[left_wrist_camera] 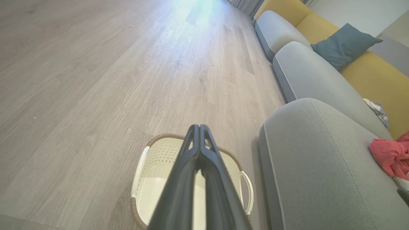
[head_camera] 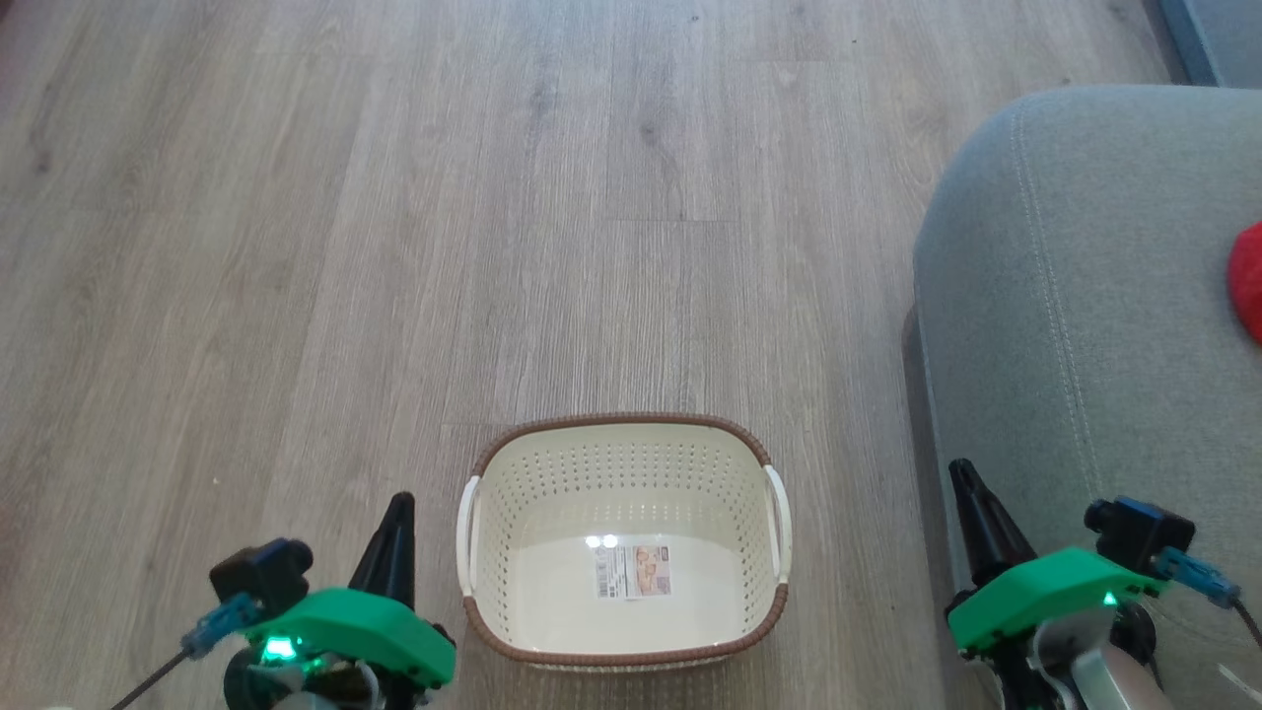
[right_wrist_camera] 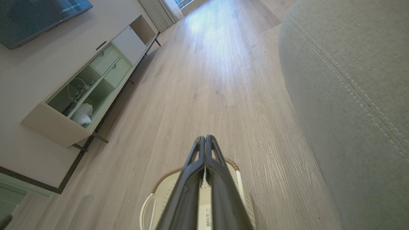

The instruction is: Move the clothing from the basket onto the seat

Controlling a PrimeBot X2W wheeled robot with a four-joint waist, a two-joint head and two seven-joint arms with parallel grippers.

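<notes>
Since the seat (head_camera: 1085,296) stood at my right, the basket (head_camera: 621,422) on the floor (head_camera: 296,247) before me held only its label (head_camera: 633,570), and the red clothing (left_wrist_camera: 388,155) lay on the seat, I judged the job done. My left hand (head_camera: 400,501) and right hand (head_camera: 959,468), both closed tight and holding nothing, flanked the basket, the clothing well beyond the right one.

Pale wood floor (head_camera: 394,247), teal cushion (left_wrist_camera: 343,44) against yellow backrest (left_wrist_camera: 377,76), cream open-shelved cabinet (right_wrist_camera: 89,86)
</notes>
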